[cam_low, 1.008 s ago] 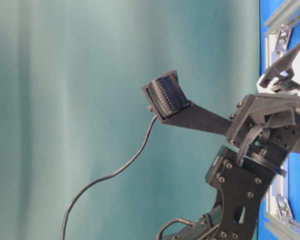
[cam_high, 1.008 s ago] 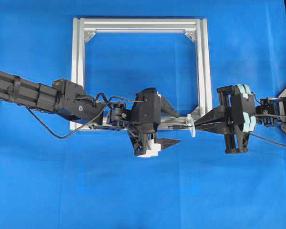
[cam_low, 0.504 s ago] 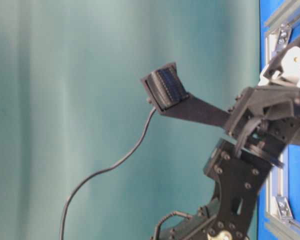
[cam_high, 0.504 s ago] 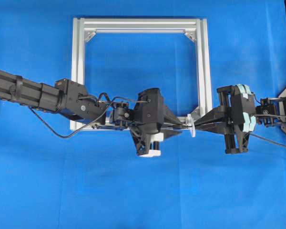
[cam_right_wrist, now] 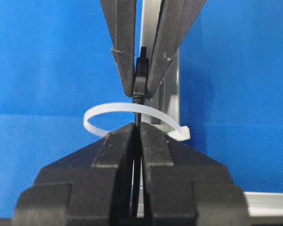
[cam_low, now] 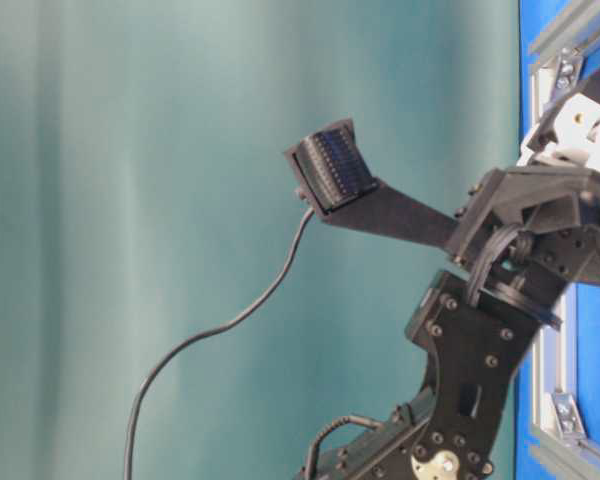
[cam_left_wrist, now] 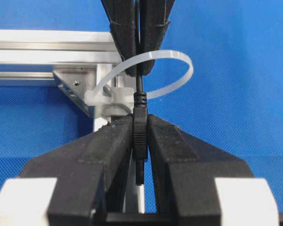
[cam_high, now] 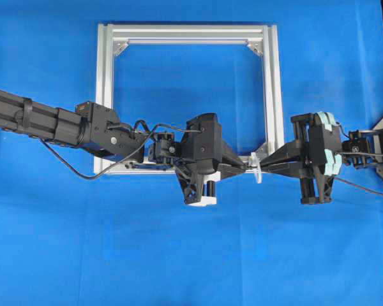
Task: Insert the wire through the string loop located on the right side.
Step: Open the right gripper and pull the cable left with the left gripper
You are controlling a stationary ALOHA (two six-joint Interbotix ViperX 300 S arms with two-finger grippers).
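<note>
Left gripper [cam_high: 237,167], centre of the overhead view: fingers pressed together on the plug tip of the wire [cam_left_wrist: 140,127], just left of the string loop [cam_high: 257,169].

String loop, right of centre in the overhead view at the lower right corner of the silver aluminium frame [cam_high: 272,89]: whitish translucent tie, standing open; the wire's thin black cable passes through it between the two grippers.

Right gripper [cam_high: 268,167], right of the loop: fingers clamped narrow on the thin cable on the loop's far side.

Blue cloth [cam_high: 179,255] beneath everything.
</note>
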